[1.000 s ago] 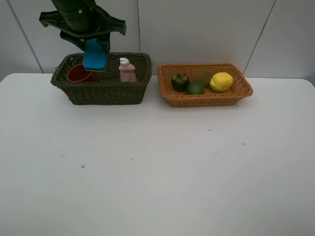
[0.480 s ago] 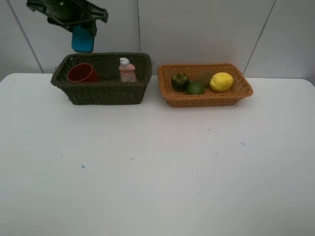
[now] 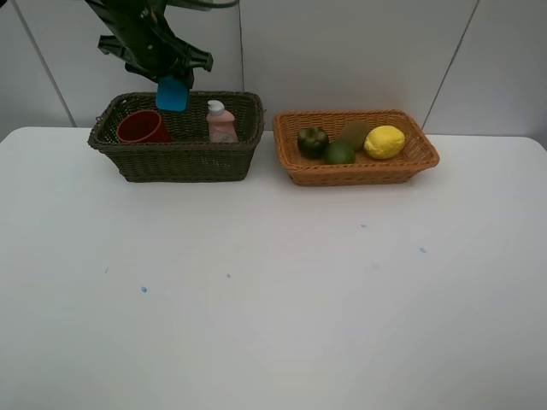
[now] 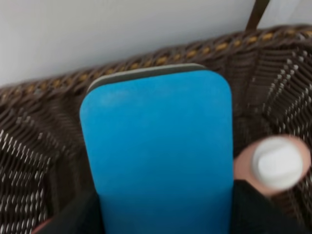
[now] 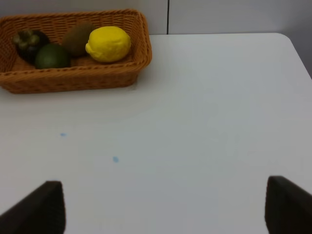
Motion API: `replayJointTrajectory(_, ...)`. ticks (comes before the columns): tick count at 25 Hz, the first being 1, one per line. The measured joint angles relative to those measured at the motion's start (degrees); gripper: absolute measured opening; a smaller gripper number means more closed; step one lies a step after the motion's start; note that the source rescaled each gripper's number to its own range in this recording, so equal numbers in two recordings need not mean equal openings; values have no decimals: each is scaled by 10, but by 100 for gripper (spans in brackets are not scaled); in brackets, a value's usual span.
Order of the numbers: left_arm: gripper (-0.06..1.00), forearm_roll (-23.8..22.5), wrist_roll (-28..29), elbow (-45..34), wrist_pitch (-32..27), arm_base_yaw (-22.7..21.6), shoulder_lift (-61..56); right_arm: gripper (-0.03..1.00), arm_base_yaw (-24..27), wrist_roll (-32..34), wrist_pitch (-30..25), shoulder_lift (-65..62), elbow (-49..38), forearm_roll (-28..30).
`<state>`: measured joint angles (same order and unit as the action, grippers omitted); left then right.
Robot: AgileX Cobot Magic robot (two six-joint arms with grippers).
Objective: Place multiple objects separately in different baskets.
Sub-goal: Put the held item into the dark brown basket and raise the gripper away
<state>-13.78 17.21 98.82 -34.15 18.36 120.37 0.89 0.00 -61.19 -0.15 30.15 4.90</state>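
1. The blue flat block (image 3: 172,94) hangs upright in the left gripper (image 3: 167,79), just above the back rim of the dark olive-brown basket (image 3: 184,159). The jaws are clamped on its upper end, spread as wide as the block is.
2. In the left wrist view the blue flat block (image 4: 158,146) fills most of the picture, with the dark basket's woven wall (image 4: 39,141) behind it and the bottle's white cap (image 4: 278,162) beside it.
3. Inside the dark olive-brown basket, the red plastic cup (image 3: 141,126) lies at the end away from the orange basket. The pink bottle with white cap (image 3: 220,122) stands upright nearer the end that faces it. The block hangs between the two, higher up.
4. The light orange basket (image 3: 359,171) sits just beside the dark olive-brown basket, apart from it by a narrow gap. It holds the dark mangosteen (image 3: 312,140) and the green lime (image 3: 338,153) at the end nearest the dark basket. The brown kiwi (image 3: 355,132) comes next, and the yellow lemon (image 3: 385,142) lies farthest.
5. The right gripper (image 5: 161,207) hovers over the bare white table (image 5: 204,122), well apart from the dark olive-brown basket. Its fingers (image 5: 41,207) stand wide apart and hold nothing.
6. In the right wrist view the light orange basket (image 5: 73,78) shows with its fruit.
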Motion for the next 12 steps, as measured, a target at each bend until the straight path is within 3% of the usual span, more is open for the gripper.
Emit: replayJointTrajectory(12,65,13,-8,36,23,0,59,87,0,0,0,0,0,0)
